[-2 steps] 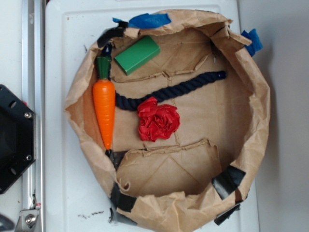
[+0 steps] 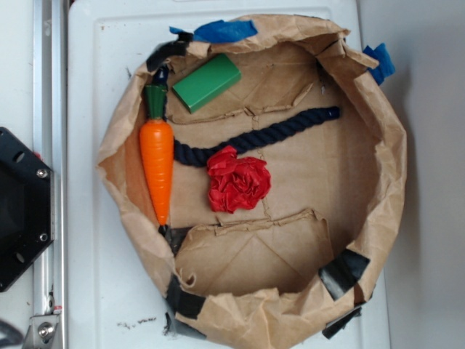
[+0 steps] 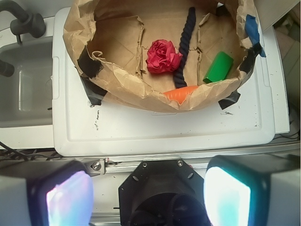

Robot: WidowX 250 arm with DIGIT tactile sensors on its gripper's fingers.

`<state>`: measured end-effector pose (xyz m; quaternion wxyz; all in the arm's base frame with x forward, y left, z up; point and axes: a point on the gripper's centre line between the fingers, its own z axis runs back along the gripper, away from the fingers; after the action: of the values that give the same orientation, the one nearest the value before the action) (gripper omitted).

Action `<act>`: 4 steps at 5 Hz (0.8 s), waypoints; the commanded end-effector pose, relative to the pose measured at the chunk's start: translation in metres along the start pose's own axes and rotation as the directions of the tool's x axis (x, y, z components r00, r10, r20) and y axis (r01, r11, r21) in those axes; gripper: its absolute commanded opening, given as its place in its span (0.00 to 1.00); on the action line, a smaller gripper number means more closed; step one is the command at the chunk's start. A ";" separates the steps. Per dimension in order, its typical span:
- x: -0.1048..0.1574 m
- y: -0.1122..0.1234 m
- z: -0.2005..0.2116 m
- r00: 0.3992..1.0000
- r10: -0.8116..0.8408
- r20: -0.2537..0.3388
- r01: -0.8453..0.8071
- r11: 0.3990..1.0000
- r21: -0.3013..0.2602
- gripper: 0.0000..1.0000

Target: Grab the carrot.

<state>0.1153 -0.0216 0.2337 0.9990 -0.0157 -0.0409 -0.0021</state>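
The orange carrot [image 2: 158,169] with its dark green stem cap lies lengthwise along the left inner wall of the brown paper basket [image 2: 389,182]. In the wrist view only a sliver of the carrot [image 3: 181,93] shows over the basket's near rim. My gripper [image 3: 148,195] is open, its two pale pads wide apart at the bottom of the wrist view, high above the robot's black base and well short of the basket. Nothing is between the fingers. The gripper does not appear in the exterior view.
Inside the basket lie a green block [image 2: 206,82], a dark blue rope [image 2: 258,137] and a red paper flower [image 2: 237,182]. The basket sits on a white lid [image 2: 94,291]. The black robot base [image 2: 22,207] and a metal rail are at left.
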 end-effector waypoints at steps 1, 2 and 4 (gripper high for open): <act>0.014 0.002 0.001 0.999 -0.025 0.044 0.025 1.000 0.002 1.00; 0.034 0.004 0.006 0.994 -0.082 0.068 0.081 0.997 0.008 1.00; 0.064 0.001 -0.001 0.997 -0.030 0.066 0.030 1.000 0.008 1.00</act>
<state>0.1756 -0.0256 0.2239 0.9986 -0.0098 -0.0460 -0.0249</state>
